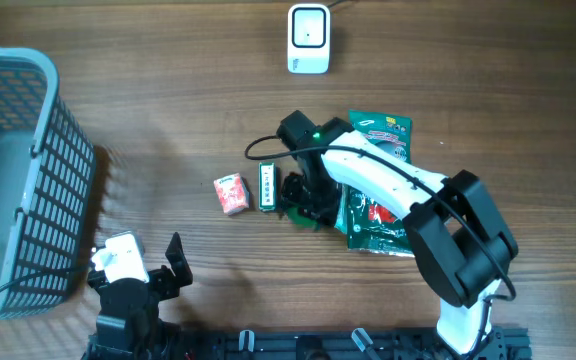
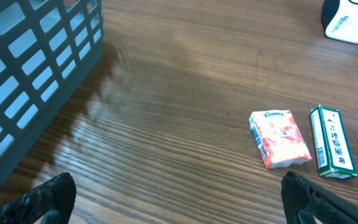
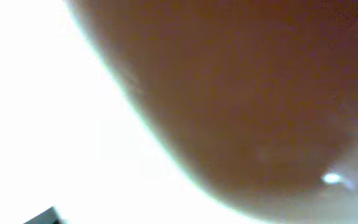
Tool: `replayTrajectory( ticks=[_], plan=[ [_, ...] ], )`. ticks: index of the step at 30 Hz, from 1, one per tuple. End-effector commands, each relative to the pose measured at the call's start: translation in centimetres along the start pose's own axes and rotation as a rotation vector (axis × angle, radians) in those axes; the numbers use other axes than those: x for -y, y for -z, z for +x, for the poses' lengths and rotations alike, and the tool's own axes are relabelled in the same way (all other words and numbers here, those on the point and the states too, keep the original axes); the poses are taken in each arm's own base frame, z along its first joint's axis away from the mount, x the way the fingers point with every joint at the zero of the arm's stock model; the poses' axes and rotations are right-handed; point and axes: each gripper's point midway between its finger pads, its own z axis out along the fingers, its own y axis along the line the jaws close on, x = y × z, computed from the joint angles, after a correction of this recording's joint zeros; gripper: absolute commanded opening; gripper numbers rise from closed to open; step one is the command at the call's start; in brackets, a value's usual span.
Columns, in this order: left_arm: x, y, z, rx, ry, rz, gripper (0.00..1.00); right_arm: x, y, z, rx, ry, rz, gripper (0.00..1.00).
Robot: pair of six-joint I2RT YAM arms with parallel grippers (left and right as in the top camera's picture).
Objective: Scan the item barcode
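Right tool point(image 1: 303, 200) down at the left edge of the green packet point(image 1: 378, 130), grip impossible to tell, left tool point(image 2: 176, 186) released wide over the table point(image 2: 166, 93) beside the basket point(image 1: 18, 170)

Right wrist view is only a brown-and-white blur; overhead, the jaws of the right hand point(image 1: 303, 203) hide beneath its arm point(image 1: 388, 180); the basket point(image 1: 63, 190) runs off the left edge

Table point(image 1: 168, 100): wood grain, smooth, low satin sheen.
Basket point(image 1: 63, 190): grey plastic lattice, matt.
Scanner point(image 1: 308, 38): white plastic, glossy.
Pouch point(image 1: 378, 135): green plastic film, glossy, crinkled.
Small pack point(image 1: 231, 193): red-and-white soft wrap, slightly shiny.
Carton point(image 1: 267, 187): green printed card, smooth.
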Motion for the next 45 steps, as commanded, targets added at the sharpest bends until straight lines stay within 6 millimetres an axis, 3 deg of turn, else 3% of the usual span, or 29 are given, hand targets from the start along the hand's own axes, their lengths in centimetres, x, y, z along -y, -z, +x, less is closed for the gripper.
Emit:
replayTrajectory(
  ticks=[1, 4, 6, 9, 15, 18, 20, 23, 24, 25, 26, 27, 30, 32, 34, 36, 41, 45],
  plan=[
    [-0.2, -0.1, 0.0, 0.003, 0.012, -0.011, 1.00, -3.2, 3.0, 6.2, -0.275, 0.190, -0.228, 0.60],
    [-0.2, -0.1, 0.0, 0.003, 0.012, -0.011, 1.00, -0.7, 3.8, 9.5, -0.426, 0.173, -0.166, 0.60],
    [-0.2, -0.1, 0.0, 0.003, 0.012, -0.011, 1.00, 0.8, 4.5, 11.2, -0.493, 0.204, -0.121, 0.67],
    [-0.2, -0.1, 0.0, 0.003, 0.012, -0.011, 1.00, 0.9, 4.7, 12.2, -0.533, 0.250, -0.144, 0.71],
    [-0.2, -0.1, 0.0, 0.003, 0.012, -0.011, 1.00, 0.3, 4.2, 11.4, -0.507, 0.299, -0.179, 0.81],
    [-0.2, -0.1, 0.0, 0.003, 0.012, -0.011, 1.00, 1.6, 2.9, 8.6, -0.369, 0.334, -0.060, 1.00],
    [-0.2, -0.1, 0.0, 0.003, 0.012, -0.011, 1.00, 2.5, 3.3, 7.5, -0.299, 0.280, 0.034, 1.00],
    [-0.2, -0.1, 0.0, 0.003, 0.012, -0.011, 1.00, 2.6, 8.4, 5.7, -0.046, 0.268, 0.183, 1.00],
    [-0.2, -0.1, 0.0, 0.003, 0.012, -0.011, 1.00, 2.2, 12.2, 5.1, 0.113, 0.227, 0.191, 1.00],
    [-0.2, -0.1, 0.0, 0.003, 0.012, -0.011, 1.00, 2.3, 13.8, 4.9, 0.190, 0.171, 0.194, 1.00],
    [-0.2, -0.1, 0.0, 0.003, 0.012, -0.011, 1.00, 3.3, 16.3, 4.5, 0.345, -0.050, 0.177, 1.00],
    [-0.2, -0.1, 0.0, 0.003, 0.012, -0.011, 1.00, 4.0, 16.9, 4.6, 0.412, -0.229, 0.156, 1.00],
    [-0.2, -0.1, 0.0, 0.003, 0.012, -0.011, 1.00, 4.8, 14.5, 6.4, 0.456, -0.637, 0.136, 1.00],
    [-0.2, -0.1, 0.0, 0.003, 0.012, -0.011, 1.00, 3.5, 10.0, 6.9, 0.467, -0.723, 0.107, 1.00],
    [-0.2, -0.1, 0.0, 0.003, 0.012, -0.011, 1.00, 0.7, 6.2, 6.4, 0.467, -0.643, 0.004, 1.00],
    [-0.2, -0.1, 0.0, 0.003, 0.012, -0.011, 1.00, -0.7, 5.0, 6.3, 0.479, -0.599, -0.046, 1.00],
    [-0.2, -0.1, 0.0, 0.003, 0.012, -0.011, 1.00, 1.1, 2.7, 6.2, 0.452, -0.609, 0.006, 1.00],
    [-0.2, -0.1, 0.0, 0.003, 0.012, -0.011, 1.00, 1.1, 0.1, 6.5, 0.372, -0.560, -0.009, 0.95]
  ],
)
